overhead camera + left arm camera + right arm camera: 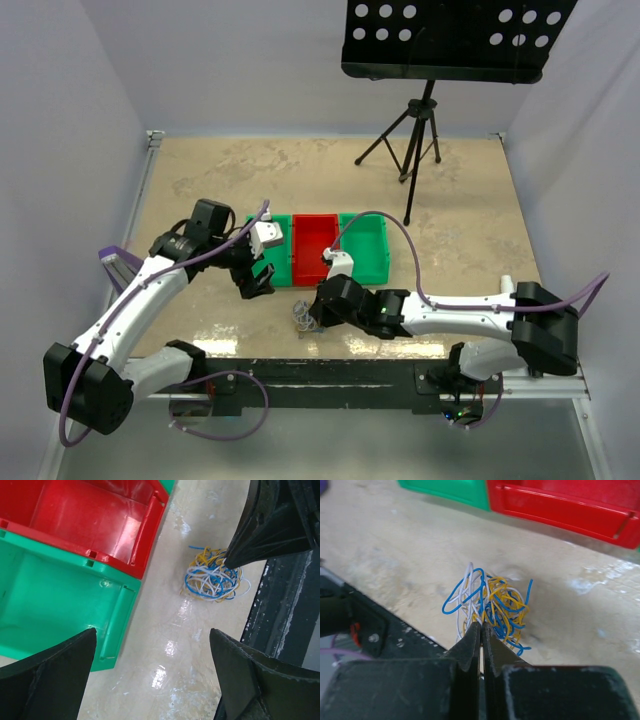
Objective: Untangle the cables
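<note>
At the table's (450, 200) near edge: right gripper (481, 625) on the cables (487, 605).
Jaws closed on strands at the tangle's edge; left gripper (152, 632), wide open and empty, hangs farther off by the green bin (50, 605).

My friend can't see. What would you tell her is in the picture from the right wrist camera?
The right hand is shut, its black fingertips at the near edge of a small tangle of blue, yellow and white cables on a beige table. Behind the tangle stand a red bin and part of a green bin.
</note>
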Controlling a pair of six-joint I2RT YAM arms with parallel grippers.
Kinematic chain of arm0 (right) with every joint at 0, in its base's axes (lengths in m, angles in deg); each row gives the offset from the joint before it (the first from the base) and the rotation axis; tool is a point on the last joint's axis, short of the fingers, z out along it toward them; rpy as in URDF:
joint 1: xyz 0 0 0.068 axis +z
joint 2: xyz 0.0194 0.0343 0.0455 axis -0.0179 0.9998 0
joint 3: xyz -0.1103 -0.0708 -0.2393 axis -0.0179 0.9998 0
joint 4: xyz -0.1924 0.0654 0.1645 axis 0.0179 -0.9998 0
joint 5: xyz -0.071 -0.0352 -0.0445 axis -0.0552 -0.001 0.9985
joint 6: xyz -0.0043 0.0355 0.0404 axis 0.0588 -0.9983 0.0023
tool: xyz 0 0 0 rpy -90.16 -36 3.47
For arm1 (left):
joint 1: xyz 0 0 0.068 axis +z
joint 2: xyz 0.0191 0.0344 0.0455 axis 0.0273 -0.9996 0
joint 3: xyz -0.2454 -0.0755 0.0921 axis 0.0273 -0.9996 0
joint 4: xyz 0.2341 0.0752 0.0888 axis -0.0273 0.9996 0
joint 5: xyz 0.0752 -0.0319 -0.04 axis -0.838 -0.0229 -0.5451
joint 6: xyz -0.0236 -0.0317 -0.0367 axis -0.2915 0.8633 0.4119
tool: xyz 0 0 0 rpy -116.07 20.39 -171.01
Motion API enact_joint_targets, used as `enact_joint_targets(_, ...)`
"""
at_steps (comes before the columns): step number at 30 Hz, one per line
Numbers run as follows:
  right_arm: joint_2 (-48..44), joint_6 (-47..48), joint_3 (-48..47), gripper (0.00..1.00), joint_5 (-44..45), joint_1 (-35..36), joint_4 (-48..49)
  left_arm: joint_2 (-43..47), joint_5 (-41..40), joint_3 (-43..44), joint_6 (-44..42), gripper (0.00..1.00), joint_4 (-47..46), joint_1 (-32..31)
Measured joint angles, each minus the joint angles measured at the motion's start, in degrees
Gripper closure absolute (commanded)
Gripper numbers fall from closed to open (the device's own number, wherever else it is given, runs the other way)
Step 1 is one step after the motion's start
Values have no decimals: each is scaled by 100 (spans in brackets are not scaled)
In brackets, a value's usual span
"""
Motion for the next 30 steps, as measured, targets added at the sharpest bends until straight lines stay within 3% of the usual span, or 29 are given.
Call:
enact_joint_targets(8,-232,234,-42,100,-164,76,350,63,782,-122,-310,1,85,-31)
enact_joint_targets(19,-229,542,-63,100,-374,138,699,-245,1093,-319,-498,0,-184,-96)
enact_joint_targets(26,-164,796,-177,100,-485,177,763,286,1119,-455,-1958,0,-46,-107)
enact_joint_targets(30,-61,970,-313,100,-568,195,767,286,1392,-382,-2927,14,398,-114)
